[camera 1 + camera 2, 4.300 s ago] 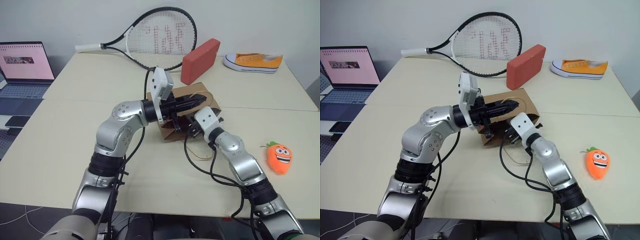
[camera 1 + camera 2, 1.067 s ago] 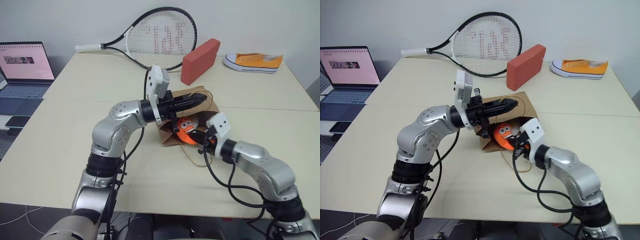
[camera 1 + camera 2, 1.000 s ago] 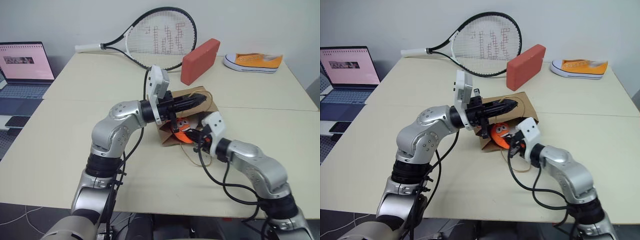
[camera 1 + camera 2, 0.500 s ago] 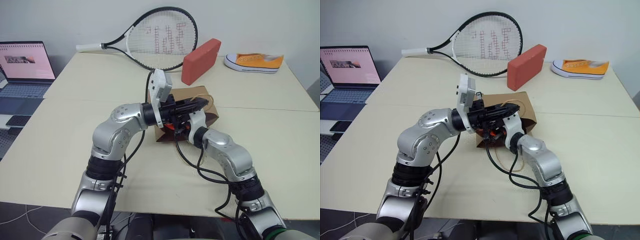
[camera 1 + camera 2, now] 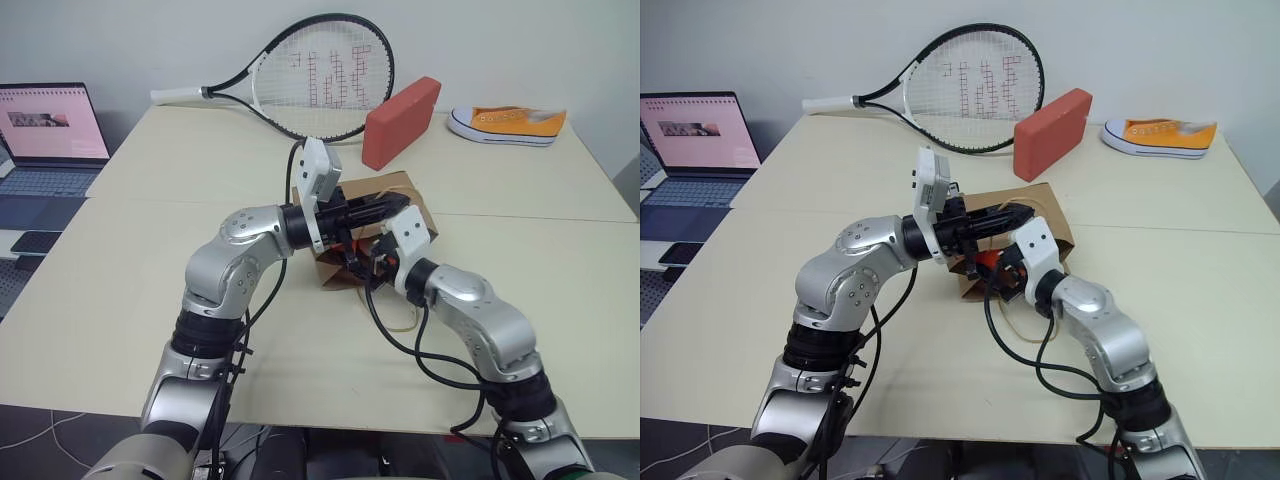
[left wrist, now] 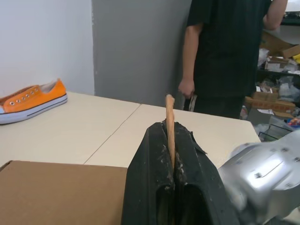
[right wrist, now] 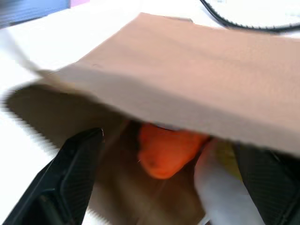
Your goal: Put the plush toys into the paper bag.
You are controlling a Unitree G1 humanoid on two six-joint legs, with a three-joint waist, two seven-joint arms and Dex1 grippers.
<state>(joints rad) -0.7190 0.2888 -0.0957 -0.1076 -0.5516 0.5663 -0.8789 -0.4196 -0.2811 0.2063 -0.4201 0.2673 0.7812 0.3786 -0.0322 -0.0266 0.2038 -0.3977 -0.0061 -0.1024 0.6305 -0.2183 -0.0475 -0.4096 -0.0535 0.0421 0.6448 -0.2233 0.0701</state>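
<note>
- Plain brown kraft paper bag on its side on the pale desk, mouth toward the robot.
- Left gripper: jaws pressed together, pinching a tan twisted paper handle, lifting the mouth.
- Right gripper at the mouth: jaws spread wide, holding nothing.
- Orange carrot plush and white egg plush inside.
- Probably light, soft, squashy; bag flimsy, best held by handle or rim.

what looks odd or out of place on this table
The paper bag lies on its side rather than upright, its top handle pinched in the shut left gripper. A red brick-shaped block leans on the tennis racket.
</note>
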